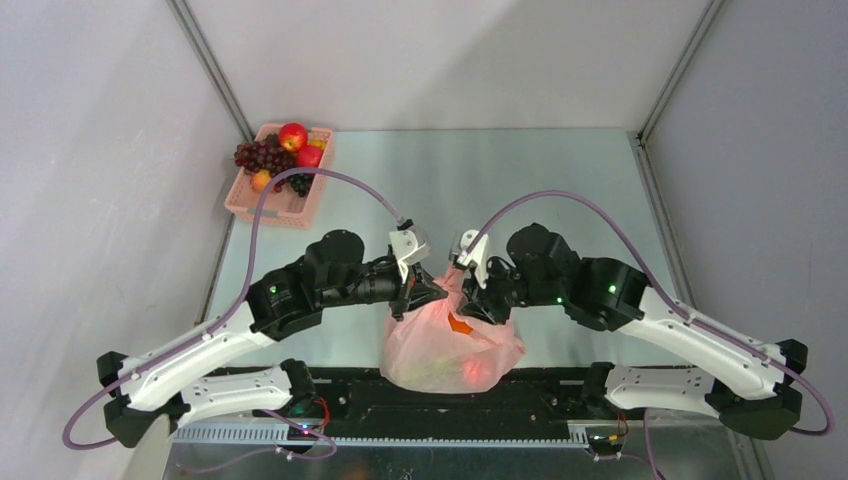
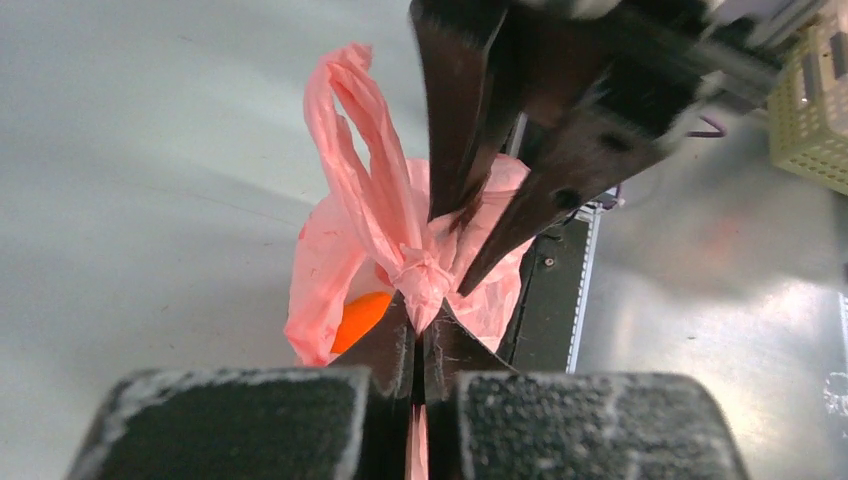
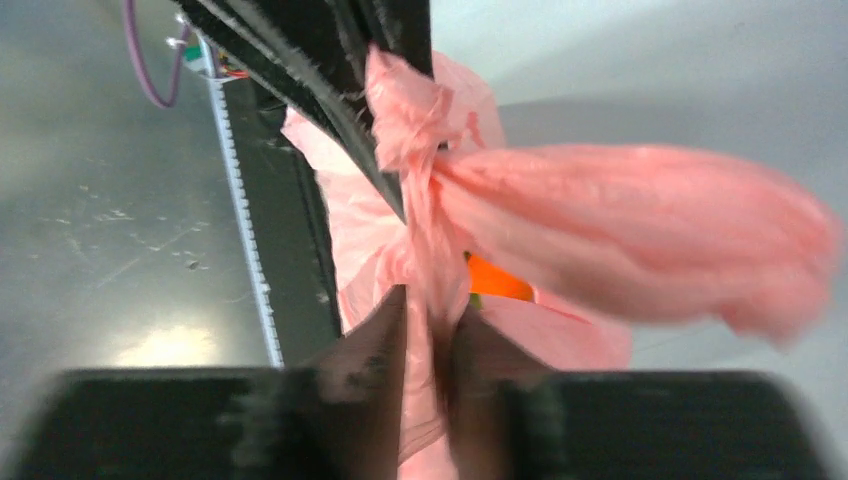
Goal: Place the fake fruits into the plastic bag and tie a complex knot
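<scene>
The plastic bag [image 1: 450,350] sits at the near edge of the surface [image 1: 520,190], between the two arm bases. It bulges with fake fruits, and an orange fruit [image 2: 358,315] shows through a gap below the neck. At the gathered neck there is a small twisted knot [image 2: 425,270], and both arms meet at it.

The left claw [image 2: 422,320] is pressed together on a strand of pink film just under the knot. The right claw [image 3: 435,320] comes in from the opposite side, with its fingers narrowly parted around another strand. I cannot tell whether they bite the film or merely flank it. One loop [image 2: 350,130] of handle stands free above the knot.

The step in hand looks like cinching and building up the knot. To do it well, I judge that the left claw should hold firm as the anchor. The right claw should get a sure pinch low on its strand, close to the knot, before any pull. The two should then draw apart level and slowly, so the thin film tightens rather than tears and the bag is not dragged off the edge. The free loop should stay clear for the next wrap.

Far back on the left, a basket [image 1: 285,205] holds grapes and apples [image 1: 285,150], well apart from the bag.
</scene>
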Motion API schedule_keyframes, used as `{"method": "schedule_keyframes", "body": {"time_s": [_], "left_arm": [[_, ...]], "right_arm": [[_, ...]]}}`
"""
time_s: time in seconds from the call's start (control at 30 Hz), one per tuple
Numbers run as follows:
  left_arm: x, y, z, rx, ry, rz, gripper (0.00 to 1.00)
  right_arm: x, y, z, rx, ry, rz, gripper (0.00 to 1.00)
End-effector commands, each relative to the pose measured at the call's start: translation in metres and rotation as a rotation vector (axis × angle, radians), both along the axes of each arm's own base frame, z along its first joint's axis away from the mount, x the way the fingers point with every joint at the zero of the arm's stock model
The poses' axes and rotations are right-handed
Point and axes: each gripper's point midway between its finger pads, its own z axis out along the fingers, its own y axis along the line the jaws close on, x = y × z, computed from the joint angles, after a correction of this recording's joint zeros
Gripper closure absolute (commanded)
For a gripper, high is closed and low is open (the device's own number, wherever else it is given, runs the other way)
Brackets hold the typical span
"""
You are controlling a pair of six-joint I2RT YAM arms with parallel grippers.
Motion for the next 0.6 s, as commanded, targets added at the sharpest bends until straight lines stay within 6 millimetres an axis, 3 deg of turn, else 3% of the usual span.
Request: {"method": "schedule_keyframes", "body": {"time_s": [0.0,0.1,0.3,0.57], "left_arm": [[0.009,0.003,0.007,-0.043,0.004,0.077,1.00],[0.008,0.005,0.008,-0.066,0.047,0.103,1.00],[0.006,0.010,0.010,-0.084,0.099,0.137,1.00],[0.006,0.012,0.009,-0.065,0.111,0.144,1.00]], "right_arm": [[0.012,-0.014,0.040,0.095,-0.132,-0.101,0.66],[0.017,-0.026,0.050,0.137,-0.219,-0.177,0.43],[0.032,-0.038,0.047,0.162,-0.412,-0.358,0.23],[0.025,-0.026,0.041,0.126,-0.589,-0.399,0.13]]}}
